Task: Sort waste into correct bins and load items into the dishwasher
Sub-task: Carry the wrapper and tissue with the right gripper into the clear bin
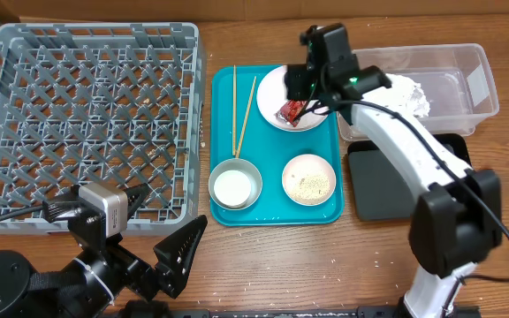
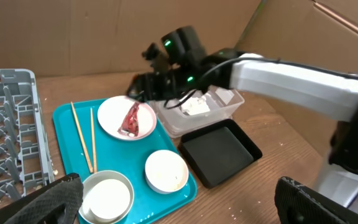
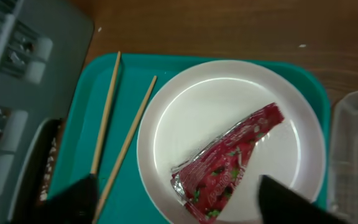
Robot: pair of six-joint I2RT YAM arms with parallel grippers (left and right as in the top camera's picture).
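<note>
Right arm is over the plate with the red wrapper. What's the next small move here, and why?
Probably lower the right gripper straight down and close on the red wrapper. Its jaws stand open on either side of the wrapper, which lies loose on the plate, not yet gripped.

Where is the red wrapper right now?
In the overhead view, the red wrapper lies on the round plate at the far end of the teal tray, right of the chopsticks and just left of the clear tub.

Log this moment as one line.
right gripper open over wrapper | wrapper on plate | tissue in tub | left gripper open
</note>
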